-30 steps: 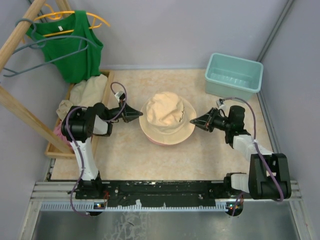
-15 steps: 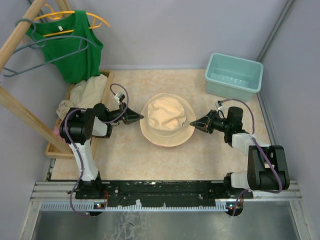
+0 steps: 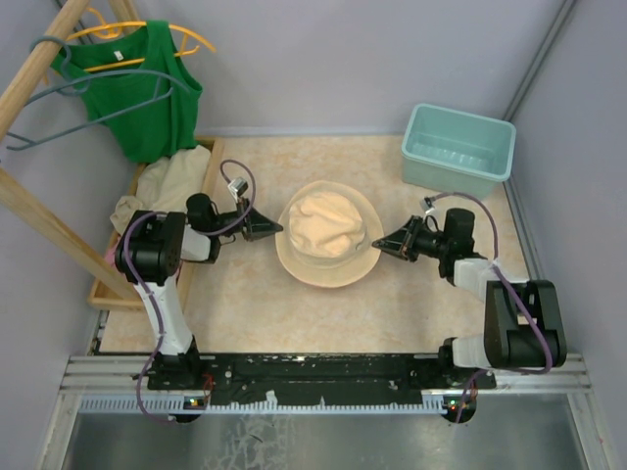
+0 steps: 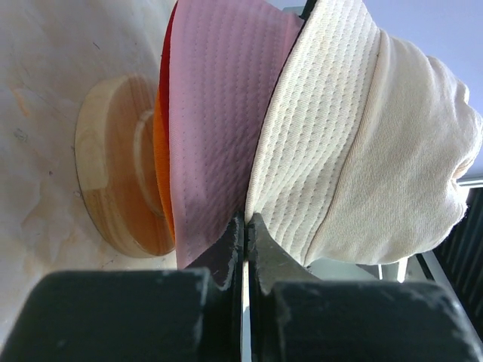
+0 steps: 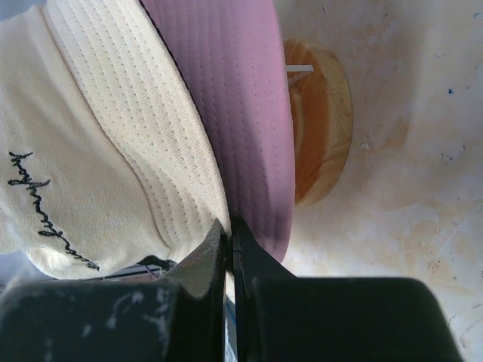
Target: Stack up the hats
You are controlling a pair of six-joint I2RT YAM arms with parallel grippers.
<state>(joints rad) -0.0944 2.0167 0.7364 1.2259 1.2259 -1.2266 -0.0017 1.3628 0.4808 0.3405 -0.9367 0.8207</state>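
Tabletop (image 3: 323,318) shows all around the beige hat (image 3: 328,227), left tool (image 3: 278,231) and right tool (image 3: 375,240) clamped on opposite brim edges.

matt stitched cloth hats (image 3: 328,230); smooth wooden base (image 4: 113,188).

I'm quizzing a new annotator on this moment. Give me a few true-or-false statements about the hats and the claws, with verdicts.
1. The beige hat is the top one of the stack. True.
2. A pink hat sits right under it. True.
3. Both claws are wide open. False: the left claw and the right claw are shut, their tips at the brims on opposite sides of the stack.
4. The green top lies flat beside the stack. False: it hangs on a hanger at the rear left.
5. The stack rests on a round wooden stand. True.
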